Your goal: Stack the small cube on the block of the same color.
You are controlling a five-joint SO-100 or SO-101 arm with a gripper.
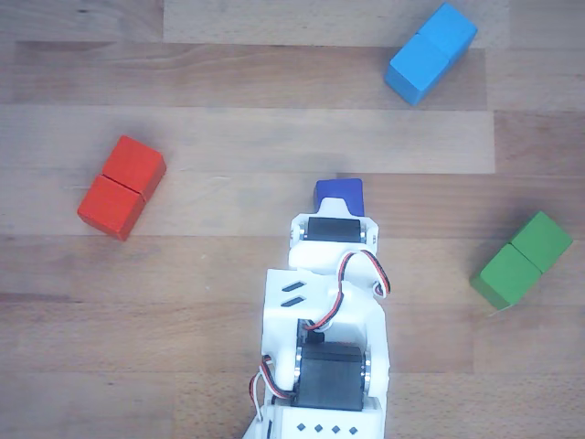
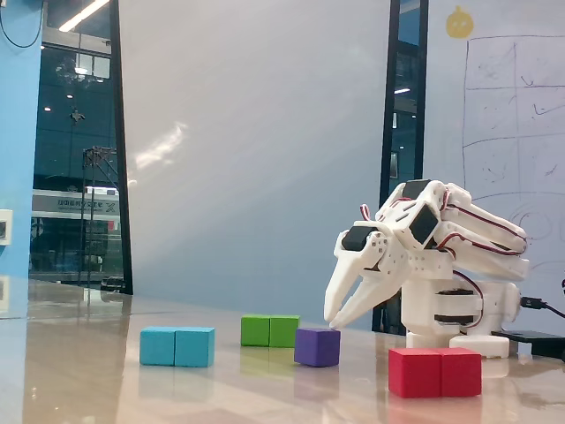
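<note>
Small cube (image 2: 318, 346) seen on desk (image 2: 88, 380), directly under claw (image 2: 330, 320) tips; dark blue from above (image 1: 339, 193), purplish in fixed view, single-cube size. Claw fingers shut, nothing gripped, tips at cube's top edge. Sky-blue block (image 2: 177, 346), seamed at middle, well apart beyond claw; also in other view (image 1: 430, 52). Red block (image 2: 435, 371) nearer arm base.

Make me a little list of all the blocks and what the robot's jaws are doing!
small cube: dark blue, on the table, right under the arm's tip
sky-blue block: two-cube block, lying alone, nothing on top
red block: two-cube block, lying alone
green block: two-cube block, lying alone
gripper: jaws shut, tips pointing down just above the small cube
stacking: not yet done
</note>
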